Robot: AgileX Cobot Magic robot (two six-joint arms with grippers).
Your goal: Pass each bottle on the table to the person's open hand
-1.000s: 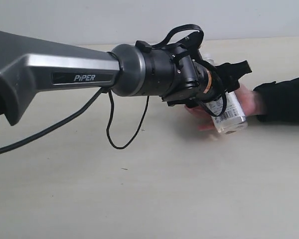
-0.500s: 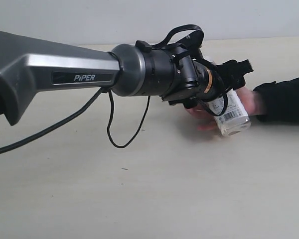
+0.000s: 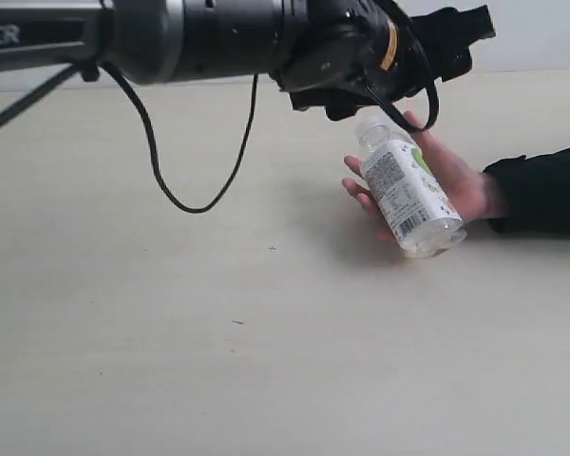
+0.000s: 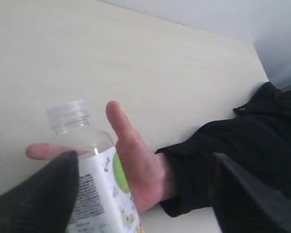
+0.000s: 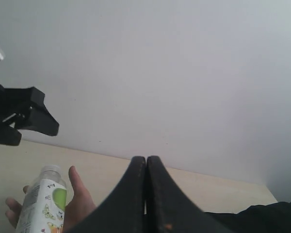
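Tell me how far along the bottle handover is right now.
Done, it seems: the clear plastic bottle with the white-and-green label lies across the person's open hand, and the left tool hangs open above it, apart from it. In hand: nothing; the right tool is shut and empty. Left: no other bottle shows in these views, so how many remain cannot be told.

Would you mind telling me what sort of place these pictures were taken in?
Probably a robotics lab or test bench: a plain cream table, a blank white wall, and a cabled robot arm near a clear bottle lying in a person's open hand.
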